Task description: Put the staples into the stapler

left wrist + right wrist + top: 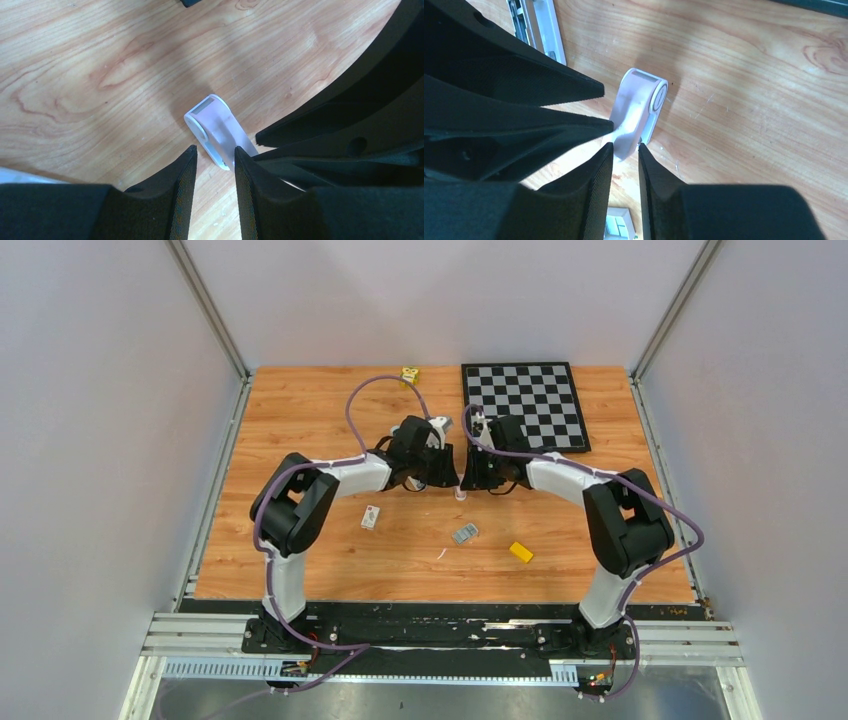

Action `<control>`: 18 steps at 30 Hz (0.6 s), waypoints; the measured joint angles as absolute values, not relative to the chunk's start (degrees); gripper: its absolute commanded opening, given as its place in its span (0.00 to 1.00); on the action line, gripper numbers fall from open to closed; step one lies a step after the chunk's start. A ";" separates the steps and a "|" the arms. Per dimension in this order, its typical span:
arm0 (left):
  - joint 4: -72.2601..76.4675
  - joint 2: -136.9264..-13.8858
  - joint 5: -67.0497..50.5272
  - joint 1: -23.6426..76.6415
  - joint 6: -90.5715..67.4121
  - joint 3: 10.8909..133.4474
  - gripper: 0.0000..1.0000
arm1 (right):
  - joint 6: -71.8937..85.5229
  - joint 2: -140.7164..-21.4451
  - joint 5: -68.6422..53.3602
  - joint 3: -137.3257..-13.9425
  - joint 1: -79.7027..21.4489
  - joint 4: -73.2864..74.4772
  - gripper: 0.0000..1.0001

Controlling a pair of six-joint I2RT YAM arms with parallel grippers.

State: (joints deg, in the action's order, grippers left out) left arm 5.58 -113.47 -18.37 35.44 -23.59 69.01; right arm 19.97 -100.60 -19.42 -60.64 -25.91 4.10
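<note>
Where both sets of fingertips meet, the stapler has its near end caught between them and its rounded, hinged end pointing away from both. It is a small pale pink and white piece. The right gripper has its fingers drawn in to a narrow gap, and both tips press on the sides of that near end, so it is clamped there. The left gripper comes in from the opposite side. Its fingers stand a little apart and flank the same end, one at each edge, but I cannot tell whether they squeeze it or only bracket it. From the left wrist, the right gripper's dark fingertips touch the stapler just beside the left gripper's own right-hand tip.

Near the fingertips on the side toward the arm bases, the staples lie flat on the wooden table as a small silvery-grey block, apart from both grippers. Farther that way, toward the right arm, is a yellow block. A small white piece lies out on the left arm's side. Beyond the fingertips, on the right arm's side, a checkerboard lies flat, and a small yellow object sits at the table's far edge.
</note>
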 measured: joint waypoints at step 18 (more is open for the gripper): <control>0.89 -92.38 -22.13 35.59 -24.27 52.86 0.42 | 17.12 -83.37 -19.53 -51.77 -31.18 10.02 0.35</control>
